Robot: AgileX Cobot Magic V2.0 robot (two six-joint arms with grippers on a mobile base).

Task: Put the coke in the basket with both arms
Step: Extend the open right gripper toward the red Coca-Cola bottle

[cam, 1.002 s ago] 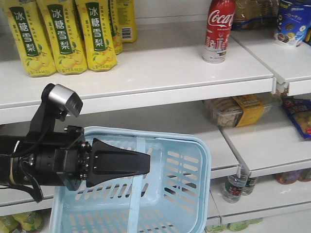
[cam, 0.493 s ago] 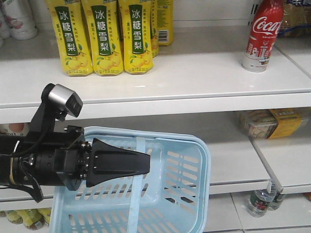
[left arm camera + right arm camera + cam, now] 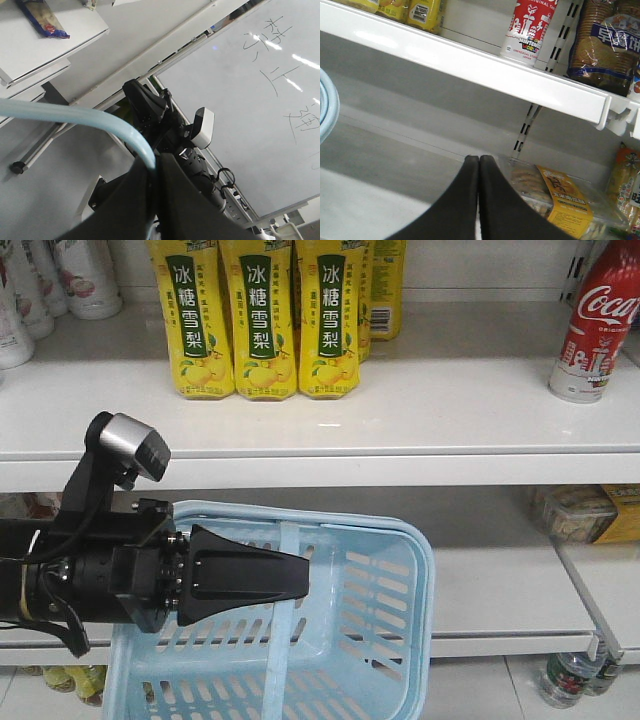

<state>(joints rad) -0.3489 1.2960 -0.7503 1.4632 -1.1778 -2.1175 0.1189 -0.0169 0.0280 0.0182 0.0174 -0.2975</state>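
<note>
The left hand (image 3: 156,169) grips the basket (image 3: 420,575) by its handle (image 3: 75,116). The right hand (image 3: 478,161) is closed and empty. The coke (image 3: 598,330) stands on the shelf (image 3: 420,420).

The front view stands back, looking down on the shelves (image 3: 320,425) and facing them squarely, with an arm (image 3: 150,580) crossing low from the left. The left wrist view sits close behind the left gripper (image 3: 156,170) and looks about level past its jaws, rolled sideways, with a whiteboard (image 3: 250,115) in view. The right wrist view sits close behind the right gripper (image 3: 479,160), looking up beyond the jaws at the shelves from below. The red bottle (image 3: 598,325) above those jaws also appears in the front view. The basket (image 3: 425,580) shows in all three.
</note>
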